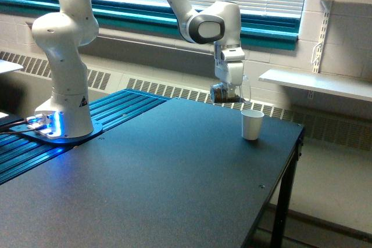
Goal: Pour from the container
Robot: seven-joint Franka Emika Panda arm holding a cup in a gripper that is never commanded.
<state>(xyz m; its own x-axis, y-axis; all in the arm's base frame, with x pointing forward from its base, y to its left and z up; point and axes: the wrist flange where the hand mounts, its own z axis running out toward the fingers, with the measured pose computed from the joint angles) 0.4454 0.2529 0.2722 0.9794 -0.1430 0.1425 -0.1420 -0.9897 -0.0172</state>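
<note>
Exterior view shows the end effector (pixel 228 93) clamped on the container (pixel 228 92), brown granules inside, tipped sideways. Below it and toward this view's right, a white paper cup (pixel 251 125) stands on the desk (pixel 174 178). Judged mid-approach; next, centre above the cup and tilt further.

A white Panda arm (pixel 64 56) is seen mounted on a base lit blue at the exterior view's left. Its gripper (pixel 228 92) is held above the dark table (pixel 145 190), closed on the container (pixel 224 92), a small clear cup in which brown contents are seen. The container is tilted. A white paper cup (pixel 251 124) is stood upright on the table, just below and toward the exterior view's right of the container, not touching it.
</note>
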